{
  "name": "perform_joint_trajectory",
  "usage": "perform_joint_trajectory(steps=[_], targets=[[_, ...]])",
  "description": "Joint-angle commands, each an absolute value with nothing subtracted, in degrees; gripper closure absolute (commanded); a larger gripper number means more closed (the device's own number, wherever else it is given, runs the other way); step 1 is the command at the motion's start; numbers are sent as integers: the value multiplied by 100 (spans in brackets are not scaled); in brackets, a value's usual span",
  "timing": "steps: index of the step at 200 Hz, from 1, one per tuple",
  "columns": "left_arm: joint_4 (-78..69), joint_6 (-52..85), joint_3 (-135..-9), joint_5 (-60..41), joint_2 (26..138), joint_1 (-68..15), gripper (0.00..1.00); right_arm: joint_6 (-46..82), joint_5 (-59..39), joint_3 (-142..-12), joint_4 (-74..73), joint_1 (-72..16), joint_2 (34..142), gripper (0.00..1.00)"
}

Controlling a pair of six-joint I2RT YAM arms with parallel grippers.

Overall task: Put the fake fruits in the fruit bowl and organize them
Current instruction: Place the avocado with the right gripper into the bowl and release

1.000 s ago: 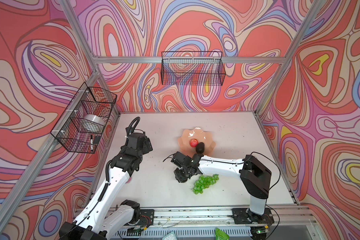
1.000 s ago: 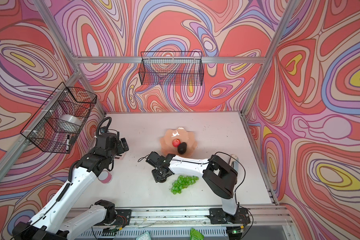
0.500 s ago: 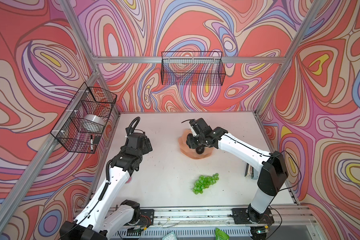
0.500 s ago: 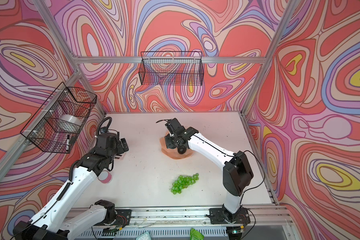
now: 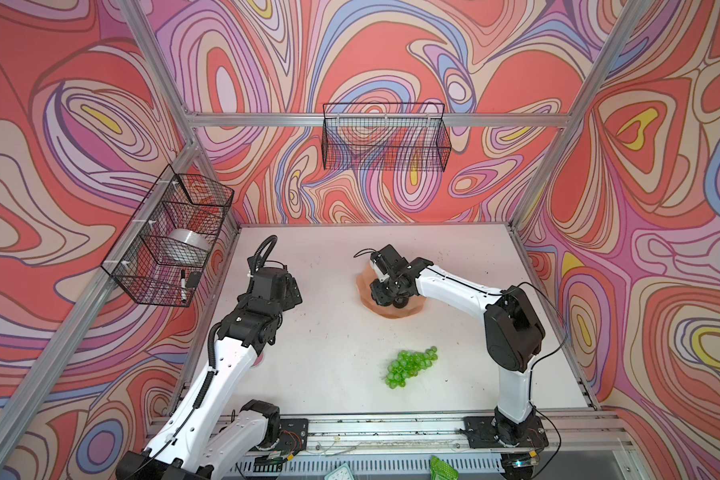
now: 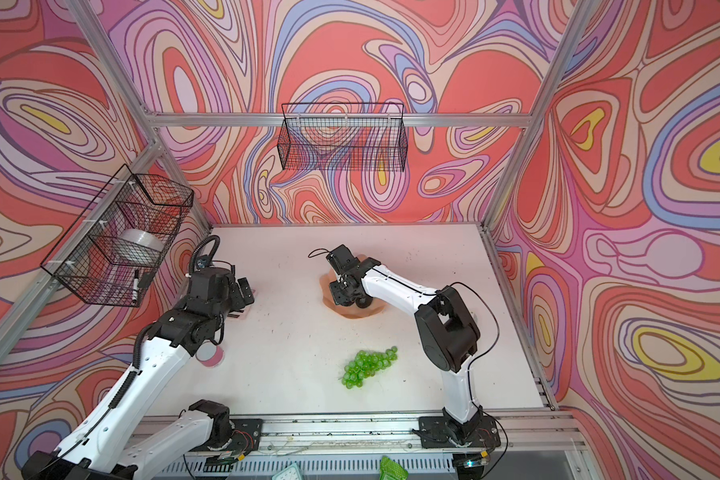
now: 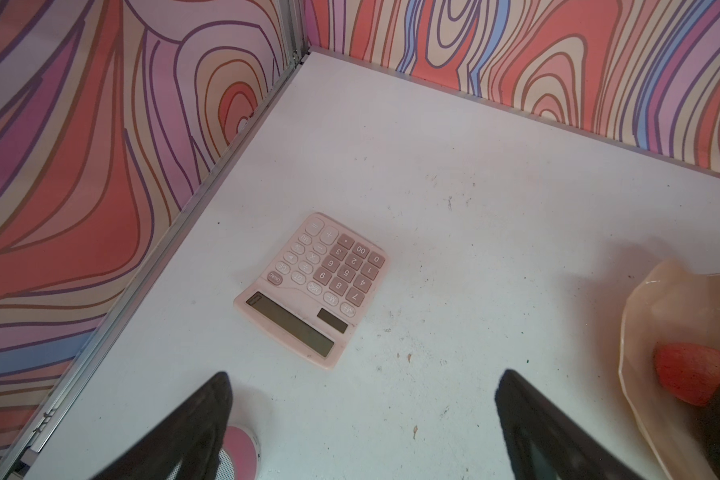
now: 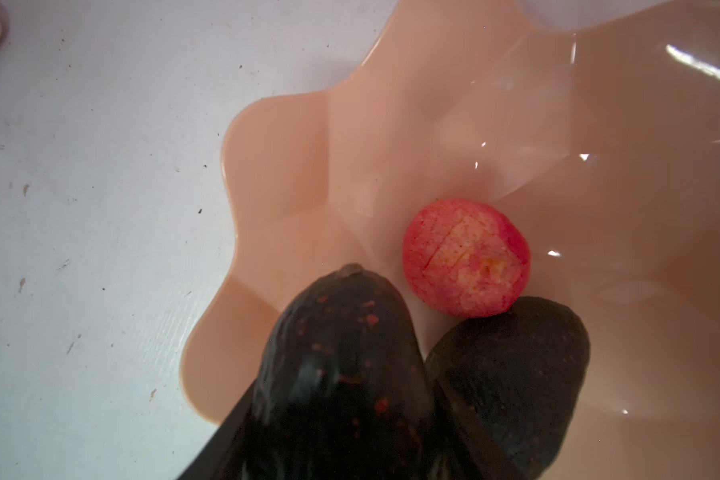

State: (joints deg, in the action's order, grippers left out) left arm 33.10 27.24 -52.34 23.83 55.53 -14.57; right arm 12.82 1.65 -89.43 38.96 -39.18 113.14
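The fruit bowl [image 5: 395, 312] sits near the middle of the frame in both top views, and my right tool [image 5: 387, 291] is down over it, jaws clamped on a glossy dark avocado [image 8: 337, 365] flecked with red. On my wrist camera that fruit hangs above the bowl's scalloped edge; I can't tell whether it touches the bowl. Just beside it lies a duller avocado [image 8: 512, 374], inside the bowl and touching the small red apple [image 8: 466, 257] on the bowl floor.

The grapes [image 5: 410, 368], a bright green bunch, are out on the bare worktop [image 5: 329, 332], below the bowl at the lower middle of the frame and well apart from it.

Left of centre, my left tool [image 7: 362, 415] hovers above the worktop, jaws spread wide with nothing between them. Its camera looks down on a pink calculator [image 7: 312, 286] lying flat near the wall corner, and a small pink cylinder [image 7: 240, 453] stands by one finger.
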Motion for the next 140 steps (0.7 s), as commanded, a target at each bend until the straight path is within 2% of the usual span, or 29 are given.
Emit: perform_joint_trajectory(steps=[1,75,140], targets=[[3481,2808,-5221,2499,5474,-1422,1,1187,200,-9055,3714,-3901,11455,56],[3402,2793,-5187,2440,5520,-1415,1,1179,259,-9119,3726,-3902,11703,50],[3340,2750,-5152,2398,5550,-1406,1,1217,333,-9190,3760,-3897,11672,38]])
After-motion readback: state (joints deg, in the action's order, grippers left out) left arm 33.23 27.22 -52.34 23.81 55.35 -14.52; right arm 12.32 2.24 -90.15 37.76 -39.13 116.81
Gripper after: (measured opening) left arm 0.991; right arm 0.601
